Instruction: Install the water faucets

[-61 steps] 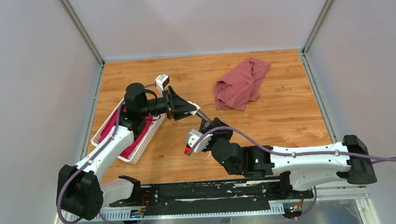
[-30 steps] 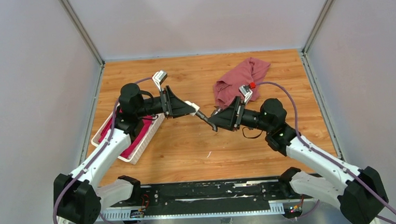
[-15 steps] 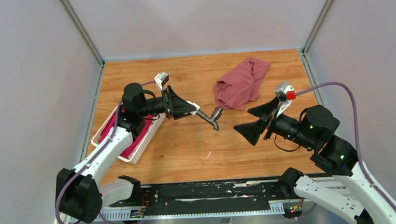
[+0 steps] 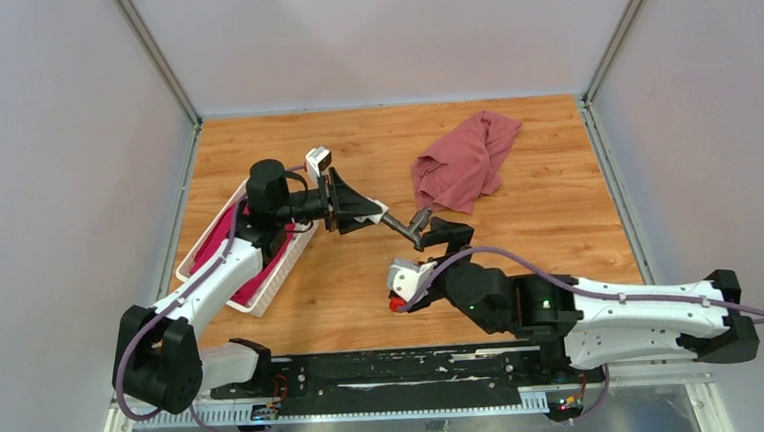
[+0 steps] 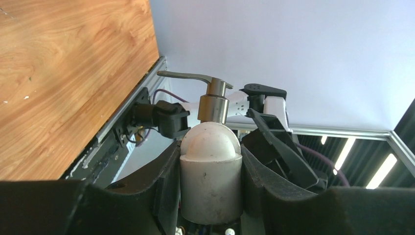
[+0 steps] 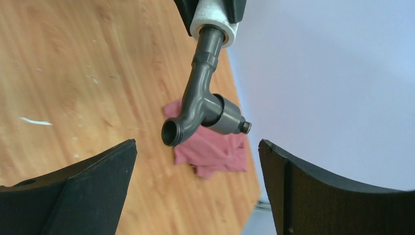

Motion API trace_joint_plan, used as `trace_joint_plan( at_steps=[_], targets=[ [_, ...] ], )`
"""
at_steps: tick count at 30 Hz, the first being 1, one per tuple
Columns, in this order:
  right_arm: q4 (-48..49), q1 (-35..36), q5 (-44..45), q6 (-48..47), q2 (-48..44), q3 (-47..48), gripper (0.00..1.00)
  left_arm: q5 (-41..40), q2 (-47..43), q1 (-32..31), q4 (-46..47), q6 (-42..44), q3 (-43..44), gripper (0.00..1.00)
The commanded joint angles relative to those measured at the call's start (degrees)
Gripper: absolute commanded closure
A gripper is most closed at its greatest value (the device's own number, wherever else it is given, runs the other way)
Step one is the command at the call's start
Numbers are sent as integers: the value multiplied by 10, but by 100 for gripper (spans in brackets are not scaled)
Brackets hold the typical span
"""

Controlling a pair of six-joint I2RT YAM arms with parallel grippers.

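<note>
My left gripper is shut on the stubby white cylindrical fitting, holding it above the table. The dark grey tap sticks out of the fitting's front end, spout down. In the left wrist view the tap rises from the fitting's dome, its lever pointing left. My right gripper is open just right of the tap. In the right wrist view the tap hangs from the fitting just beyond the wide-open right gripper, touching neither finger.
A dusty-red cloth lies crumpled at the back right of the wooden table. A white slatted basket with magenta fabric stands at the left, under my left arm. Grey walls close in three sides.
My right arm has swung from the right side back to the middle, bringing its gripper beside the tap with the jaws a little wider. The left arm has barely moved.
</note>
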Motion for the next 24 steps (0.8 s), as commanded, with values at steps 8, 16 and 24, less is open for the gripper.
trace_joint_plan(
  at_steps=[8, 16, 24],
  targets=[
    [238, -23, 86, -184, 98, -53, 28, 14, -4, 5, 21, -7, 2, 100],
    [182, -44, 39, -41, 105, -21, 96, 18, -10, 5, 21, -2, 0, 100],
    [81, -97, -138, 231, 52, 15, 100, 27, -21, 5, 21, 22, 5, 100]
  ],
)
